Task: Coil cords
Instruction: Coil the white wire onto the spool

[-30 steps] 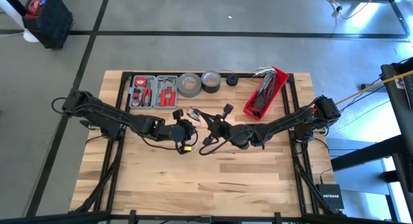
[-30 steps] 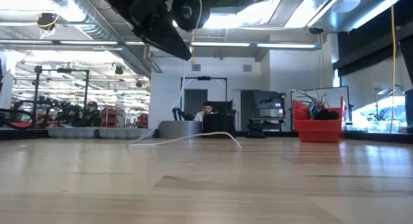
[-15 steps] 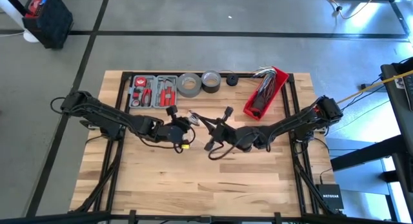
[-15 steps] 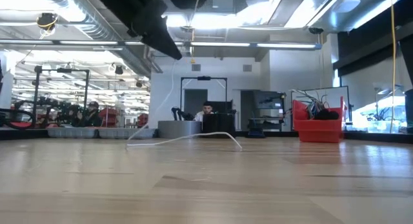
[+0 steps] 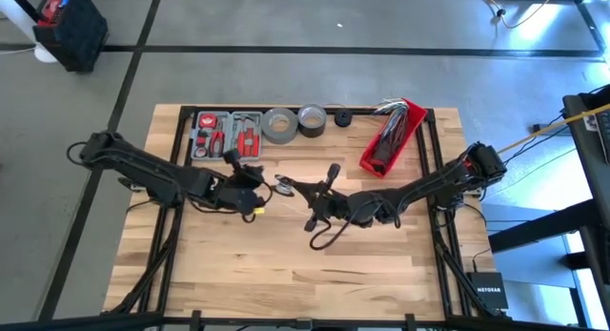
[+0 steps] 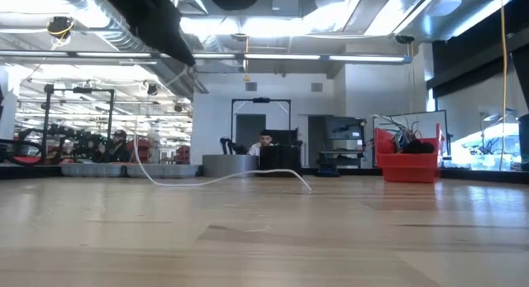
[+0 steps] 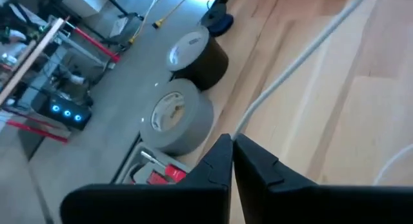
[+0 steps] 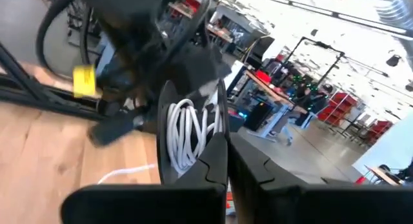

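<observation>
Cable in both tools, mid-table.

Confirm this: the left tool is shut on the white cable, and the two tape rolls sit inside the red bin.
Not quite. The left tool is shut on the white cable, but the tape rolls sit on the bare table, apart from the red bin; see the high view.

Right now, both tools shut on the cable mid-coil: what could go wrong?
1. The left tool pinches the thin white cable right at its fingertips; a pull could probably slip it free.
2. The right tool holds the wound loops; tension from the left side might drag them loose.
3. Slack cable trails across the table near the grey tape roll; it could snag there.
</observation>
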`<action>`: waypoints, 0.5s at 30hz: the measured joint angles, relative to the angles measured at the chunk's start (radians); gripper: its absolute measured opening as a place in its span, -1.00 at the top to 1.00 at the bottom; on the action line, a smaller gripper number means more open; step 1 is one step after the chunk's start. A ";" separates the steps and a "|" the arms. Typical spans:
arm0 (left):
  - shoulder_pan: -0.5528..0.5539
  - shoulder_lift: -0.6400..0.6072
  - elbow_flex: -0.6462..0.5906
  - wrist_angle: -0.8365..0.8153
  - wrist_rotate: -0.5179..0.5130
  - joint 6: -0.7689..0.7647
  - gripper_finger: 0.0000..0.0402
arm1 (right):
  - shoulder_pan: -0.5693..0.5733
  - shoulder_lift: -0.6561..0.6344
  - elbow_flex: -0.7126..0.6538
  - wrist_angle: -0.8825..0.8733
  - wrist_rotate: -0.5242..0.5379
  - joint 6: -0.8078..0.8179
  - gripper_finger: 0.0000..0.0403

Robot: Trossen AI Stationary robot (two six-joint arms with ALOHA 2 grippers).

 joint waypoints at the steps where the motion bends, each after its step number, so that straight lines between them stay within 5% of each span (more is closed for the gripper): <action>1: -0.009 -0.016 0.000 -0.005 -0.002 -0.015 0.97 | -0.007 -0.001 0.000 -0.018 -0.011 0.000 0.97; 15: -0.178 -0.113 0.000 0.236 0.019 0.014 0.97 | -0.111 0.026 0.000 -0.230 -0.029 0.072 0.97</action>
